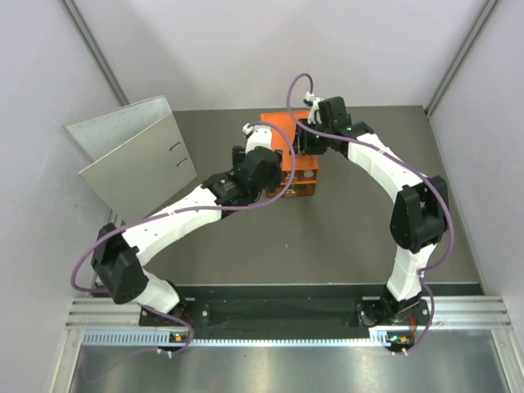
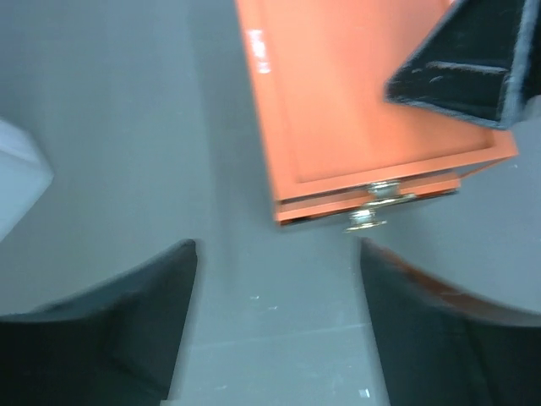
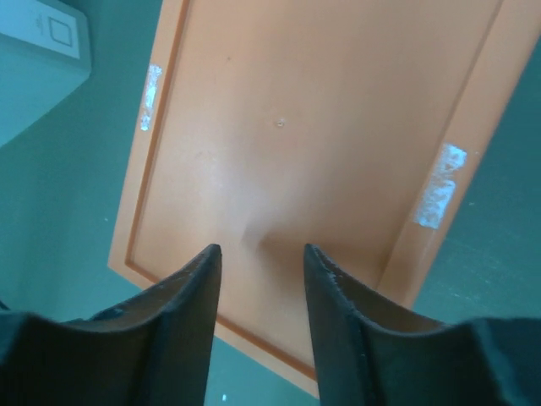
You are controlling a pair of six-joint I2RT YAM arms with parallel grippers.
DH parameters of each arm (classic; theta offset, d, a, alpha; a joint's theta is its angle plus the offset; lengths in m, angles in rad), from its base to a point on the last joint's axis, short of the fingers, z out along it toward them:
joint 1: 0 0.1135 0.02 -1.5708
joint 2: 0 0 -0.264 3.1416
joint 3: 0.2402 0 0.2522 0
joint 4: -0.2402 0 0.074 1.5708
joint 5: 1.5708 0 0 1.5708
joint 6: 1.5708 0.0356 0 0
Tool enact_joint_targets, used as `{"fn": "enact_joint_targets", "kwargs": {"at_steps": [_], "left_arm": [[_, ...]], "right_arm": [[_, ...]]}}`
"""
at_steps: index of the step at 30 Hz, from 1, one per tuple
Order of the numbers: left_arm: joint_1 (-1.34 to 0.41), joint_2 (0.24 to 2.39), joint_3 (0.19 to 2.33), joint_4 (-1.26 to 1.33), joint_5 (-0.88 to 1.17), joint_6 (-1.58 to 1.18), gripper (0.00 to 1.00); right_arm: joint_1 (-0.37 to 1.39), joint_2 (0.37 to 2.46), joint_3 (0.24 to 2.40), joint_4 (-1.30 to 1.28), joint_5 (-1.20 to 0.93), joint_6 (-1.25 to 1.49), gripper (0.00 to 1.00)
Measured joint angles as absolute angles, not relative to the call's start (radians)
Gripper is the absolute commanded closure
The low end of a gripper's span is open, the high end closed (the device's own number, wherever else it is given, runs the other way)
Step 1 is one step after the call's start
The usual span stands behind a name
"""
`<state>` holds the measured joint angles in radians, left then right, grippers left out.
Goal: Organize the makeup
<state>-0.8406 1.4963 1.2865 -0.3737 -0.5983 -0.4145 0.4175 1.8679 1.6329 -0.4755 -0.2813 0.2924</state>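
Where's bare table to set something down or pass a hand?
Free: near-middle table, between the orange box and the base rail; also right of the box, out to the wall. Crowded: over the box, where left tool and right tool hover; grey binder takes the far left.

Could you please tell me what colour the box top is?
The box top is orange, shown best in the right wrist view.
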Motion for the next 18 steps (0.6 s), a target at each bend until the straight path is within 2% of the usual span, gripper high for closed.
{"fn": "enact_joint_targets", "kwargs": {"at_steps": [1, 3, 4, 10, 13, 18], "left_arm": [[-0.836, 1.485, 1.286, -0.387, -0.604, -0.403, 0.01], [-0.819, 1.464, 1.280, -0.413, -0.611, -0.386, 0.01], [-0.805, 1.451, 1.270, -0.426, -0.611, -0.385, 0.01], [-0.622, 1.357, 1.188, -0.477, -0.525, -0.389, 0.01], [-0.536, 1.322, 1.164, -0.504, -0.512, -0.395, 0.01], [-0.516, 1.337, 1.168, -0.563, -0.508, -0.400, 0.01]], "right_arm": [[0.417, 1.868, 1.640, -0.487, -0.274, 0.294, 0.42], [0.416, 1.863, 1.657, -0.509, -0.256, 0.295, 0.35], [0.416, 1.857, 1.662, -0.518, -0.245, 0.292, 0.27], [0.381, 1.768, 1.665, -0.556, -0.199, 0.290, 0.04], [0.322, 1.707, 1.662, -0.564, -0.182, 0.287, 0.00], [0.196, 1.592, 1.563, -0.549, -0.137, 0.262, 0.00]]}}
